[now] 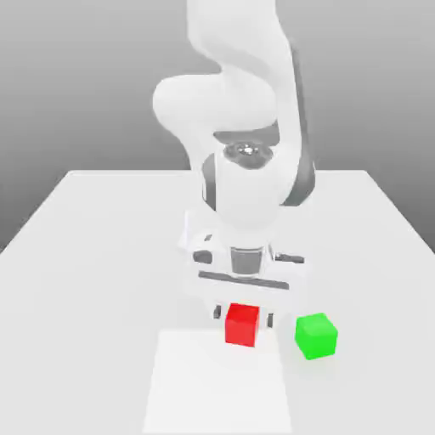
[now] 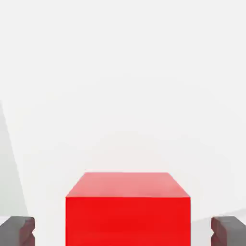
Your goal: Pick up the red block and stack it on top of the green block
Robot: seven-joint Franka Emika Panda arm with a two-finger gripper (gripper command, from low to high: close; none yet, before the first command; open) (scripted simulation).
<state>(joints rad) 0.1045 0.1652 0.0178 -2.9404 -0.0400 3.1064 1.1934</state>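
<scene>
The gripper (image 1: 244, 320) is being held wide, its fingers (image 2: 18, 230) standing apart on either side of the red block (image 1: 242, 324) without touching it. The red block is being carried by the white table (image 1: 93, 255). The green block (image 1: 316, 336) is being seen just beside it, at three o'clock in the exterior view.

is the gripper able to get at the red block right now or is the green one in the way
Probably yes. The gripper is open, with one finger on each side of the red block and a gap showing on both sides. The green block sits apart, toward the exterior view's right, so it shouldn't interfere.
</scene>
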